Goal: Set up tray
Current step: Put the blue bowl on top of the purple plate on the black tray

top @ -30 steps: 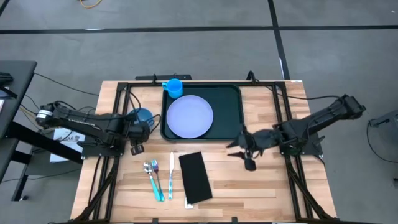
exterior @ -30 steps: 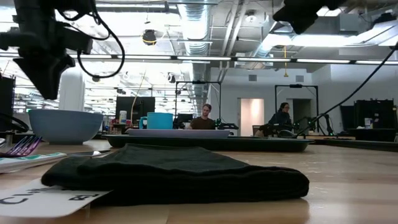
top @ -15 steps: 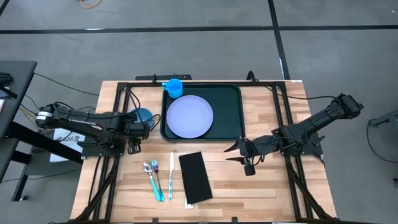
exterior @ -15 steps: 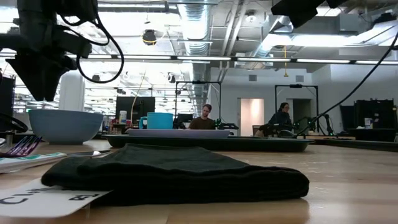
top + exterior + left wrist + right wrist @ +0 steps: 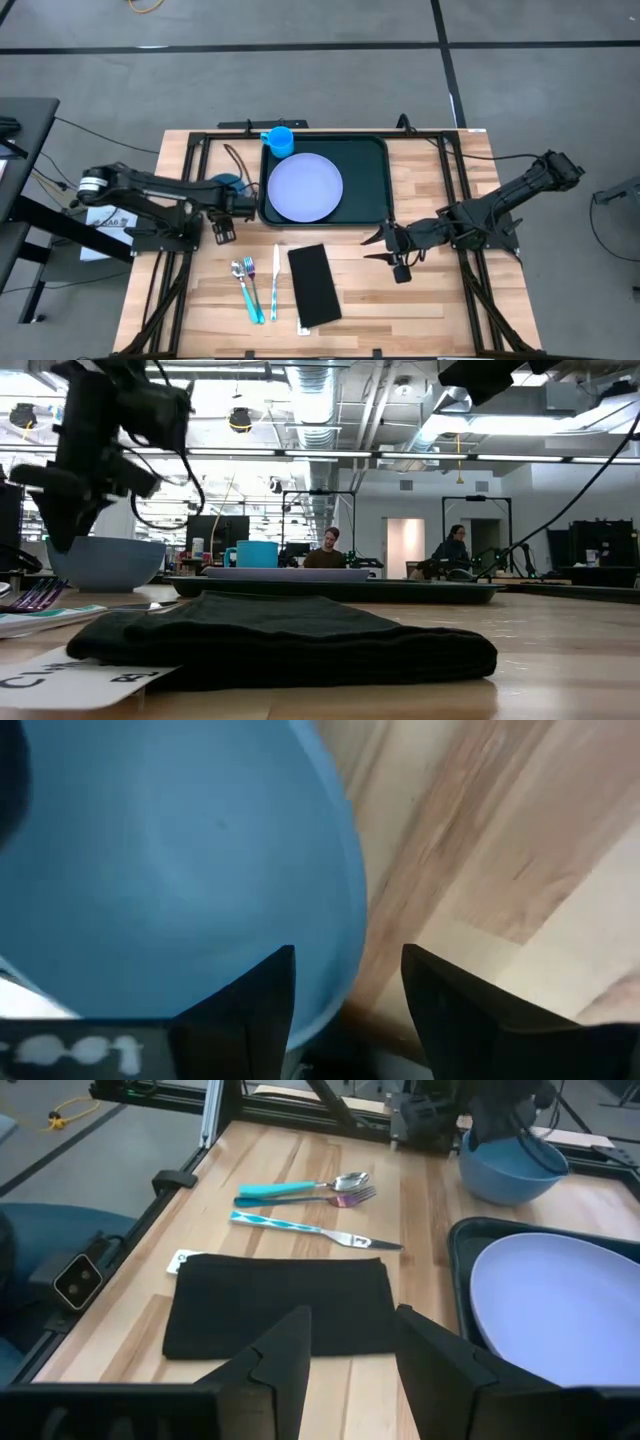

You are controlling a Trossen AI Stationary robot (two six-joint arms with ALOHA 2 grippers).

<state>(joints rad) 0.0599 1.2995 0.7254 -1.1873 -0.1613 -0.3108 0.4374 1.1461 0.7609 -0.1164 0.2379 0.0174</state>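
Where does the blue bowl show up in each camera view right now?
High view: blue bowl left of the tray, partly under the left arm.
Low view: at far left on the table.
Left wrist view: fills most of the left half.
Right wrist view: far end, right.
Shared landmark: the plate.

1. Dark green tray (image 5: 372, 185), holding a pale lavender plate (image 5: 305, 187).
2. Bright blue cup (image 5: 279, 139) at 12 o'clock of the plate.
3. Blue bowl (image 5: 229, 184) at 9 o'clock of the tray, a muted blue inside and out.
4. Flat black napkin (image 5: 314, 285) at 6 o'clock of the plate, with a white label (image 5: 60, 679) printed in black under one end.
5. Silver spoon (image 5: 238, 270) and knife (image 5: 275, 270), purple-tined fork, all with teal handles.
6. Light wood table (image 5: 420, 300), striped in pale and tan planks, framed in black.
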